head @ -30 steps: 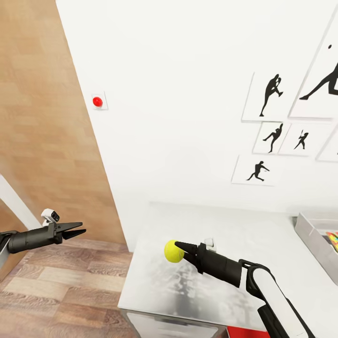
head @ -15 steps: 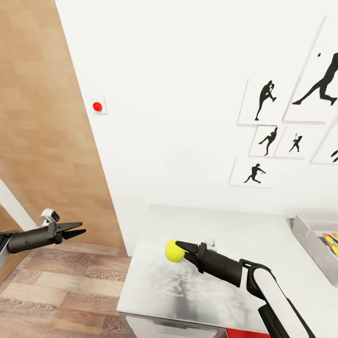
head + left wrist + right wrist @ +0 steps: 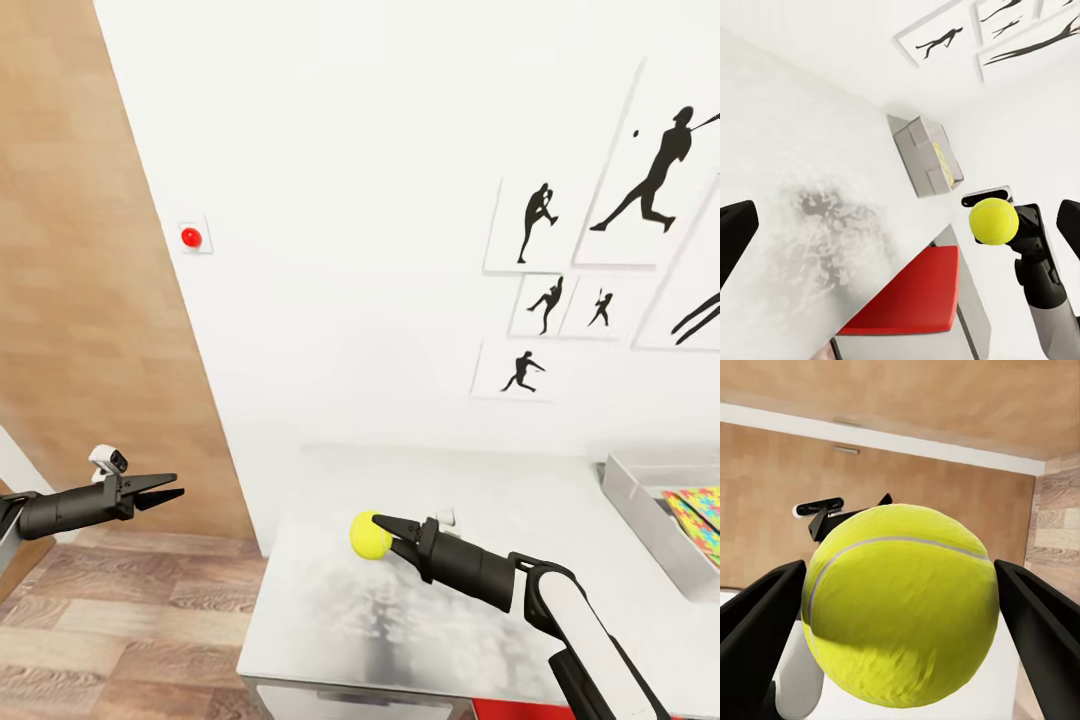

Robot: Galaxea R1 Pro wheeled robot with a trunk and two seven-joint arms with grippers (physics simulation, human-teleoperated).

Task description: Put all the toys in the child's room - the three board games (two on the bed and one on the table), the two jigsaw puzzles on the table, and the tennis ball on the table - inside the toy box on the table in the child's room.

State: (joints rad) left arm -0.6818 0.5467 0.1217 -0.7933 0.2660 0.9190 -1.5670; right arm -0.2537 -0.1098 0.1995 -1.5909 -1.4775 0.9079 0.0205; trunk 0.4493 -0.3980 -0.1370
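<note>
My right gripper (image 3: pixel 384 529) is shut on the yellow-green tennis ball (image 3: pixel 369 534) and holds it above the left part of the white table (image 3: pixel 500 500). The right wrist view has the ball (image 3: pixel 900 604) close up between the black fingers (image 3: pixel 757 626). The light grey toy box (image 3: pixel 640 495) stands at the table's right end, with a jigsaw puzzle (image 3: pixel 700 508) lying inside. My left gripper (image 3: pixel 166 490) hangs open over the wood floor, left of the table. Its wrist view looks across at the ball (image 3: pixel 994 221) and the toy box (image 3: pixel 916 154).
A round red button (image 3: pixel 190 237) sits on the white wall behind the table, and black silhouette pictures (image 3: pixel 640 190) hang to the right. A wood-panelled wall (image 3: pixel 80 300) stands at the left. A red flat surface (image 3: pixel 907 296) lies below the table's edge.
The whole head view has swung: wall button and pictures slid left, and more of the toy box and its puzzle shows. Both arms keep their pose, the ball still held.
</note>
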